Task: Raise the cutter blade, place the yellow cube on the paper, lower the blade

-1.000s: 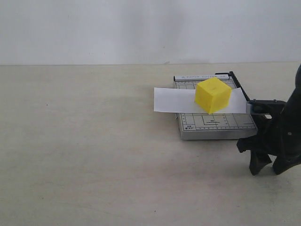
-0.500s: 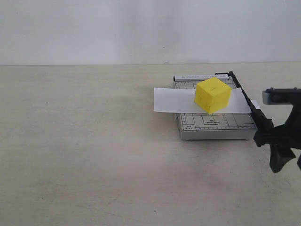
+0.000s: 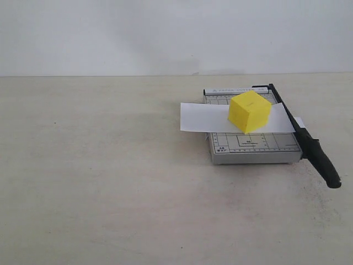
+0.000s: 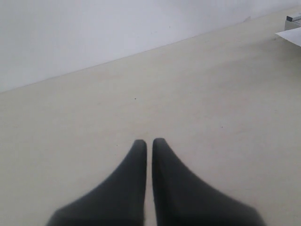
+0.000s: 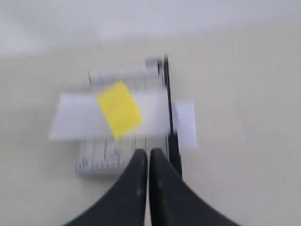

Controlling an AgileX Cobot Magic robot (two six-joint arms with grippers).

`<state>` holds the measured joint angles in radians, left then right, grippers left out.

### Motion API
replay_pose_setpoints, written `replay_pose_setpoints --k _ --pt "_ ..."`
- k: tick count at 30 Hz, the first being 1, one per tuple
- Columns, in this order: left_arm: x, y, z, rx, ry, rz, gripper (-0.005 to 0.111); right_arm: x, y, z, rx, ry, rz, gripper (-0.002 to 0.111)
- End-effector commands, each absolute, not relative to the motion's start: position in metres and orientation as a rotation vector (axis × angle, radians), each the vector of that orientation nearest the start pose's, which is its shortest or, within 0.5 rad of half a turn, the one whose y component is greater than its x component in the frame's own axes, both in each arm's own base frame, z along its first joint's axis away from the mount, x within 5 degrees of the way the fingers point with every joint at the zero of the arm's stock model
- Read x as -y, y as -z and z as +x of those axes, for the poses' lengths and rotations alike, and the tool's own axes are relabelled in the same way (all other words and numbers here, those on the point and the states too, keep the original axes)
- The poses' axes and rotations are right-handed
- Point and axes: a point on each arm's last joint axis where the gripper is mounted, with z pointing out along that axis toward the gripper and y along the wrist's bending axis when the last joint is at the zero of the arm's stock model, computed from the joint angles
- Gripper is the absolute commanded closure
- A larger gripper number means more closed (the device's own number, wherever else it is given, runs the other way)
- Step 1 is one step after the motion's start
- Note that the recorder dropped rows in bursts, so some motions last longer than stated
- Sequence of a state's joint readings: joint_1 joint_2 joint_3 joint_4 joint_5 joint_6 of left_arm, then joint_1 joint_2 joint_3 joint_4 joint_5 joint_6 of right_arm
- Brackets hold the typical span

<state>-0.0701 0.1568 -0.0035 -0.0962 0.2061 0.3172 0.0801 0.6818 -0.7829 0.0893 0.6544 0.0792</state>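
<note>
The yellow cube (image 3: 250, 111) sits on the white paper (image 3: 204, 117), which lies across the grey gridded trimmer base (image 3: 251, 144). The black cutter blade (image 3: 302, 134) lies down along the base's right edge, over the paper, its thick handle (image 3: 324, 164) jutting past the front corner. Neither gripper shows in the exterior view. In the blurred right wrist view my right gripper (image 5: 149, 153) is shut and empty, pulled back from the base, with the cube (image 5: 119, 108), paper (image 5: 75, 121) and blade (image 5: 169, 108) beyond it. My left gripper (image 4: 147, 141) is shut and empty over bare table.
A pale wall (image 3: 176, 36) stands behind the beige tabletop (image 3: 99, 182). In the left wrist view a corner of the paper (image 4: 290, 35) shows at the far edge of the picture.
My right gripper was beside the blade handle at the base's front right corner. It lifted up and away and has left the exterior view. Cube, paper and blade stay put.
</note>
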Motion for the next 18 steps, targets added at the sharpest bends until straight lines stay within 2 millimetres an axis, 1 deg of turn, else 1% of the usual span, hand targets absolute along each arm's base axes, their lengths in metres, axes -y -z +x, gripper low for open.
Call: replay_pose_setpoints --k 1,2,4,7,8,10,11,13,14,16,18 --pt "0.006 -0.186 0.066 -1.822 -0.075 0.262 0.102 -0.008 -0.362 0.058 -1.608 -0.156 -0.025 0.108" --pt "0.006 -0.186 0.066 -1.822 -0.075 0.262 0.102 -0.007 -0.357 0.046 -1.542 -0.157 -0.024 0.108" --pt "0.006 -0.186 0.066 -1.822 -0.075 0.262 0.102 -0.005 -0.347 0.027 -1.453 -0.148 -0.030 0.108" --pt "0.006 -0.186 0.066 -1.822 -0.075 0.262 0.102 -0.004 -0.329 0.013 -1.432 -0.149 -0.033 0.108" --pt "0.006 -0.186 0.066 -1.822 -0.075 0.262 0.102 -0.004 -0.324 0.012 -1.439 -0.155 -0.032 0.108" --pt "0.006 -0.186 0.066 -1.822 -0.075 0.262 0.102 -0.005 -0.310 0.017 -1.485 -0.163 -0.025 0.108" --pt "0.006 -0.186 0.066 -1.822 -0.075 0.262 0.102 -0.005 -0.299 0.021 -1.531 -0.170 -0.018 0.108" --pt "0.006 -0.186 0.066 -1.822 -0.075 0.262 0.102 -0.006 -0.287 0.025 -1.603 -0.176 -0.014 0.108" --pt "0.006 -0.186 0.066 -1.822 -0.075 0.262 0.102 -0.006 -0.283 0.025 -1.645 -0.181 -0.016 0.108" --pt "0.006 -0.186 0.066 -1.822 -0.075 0.262 0.102 -0.007 -0.280 0.025 -1.672 -0.173 -0.038 0.108" --pt "0.006 -0.186 0.066 -1.822 -0.075 0.262 0.102 -0.005 -0.277 0.028 -1.655 -0.050 -0.123 0.108"
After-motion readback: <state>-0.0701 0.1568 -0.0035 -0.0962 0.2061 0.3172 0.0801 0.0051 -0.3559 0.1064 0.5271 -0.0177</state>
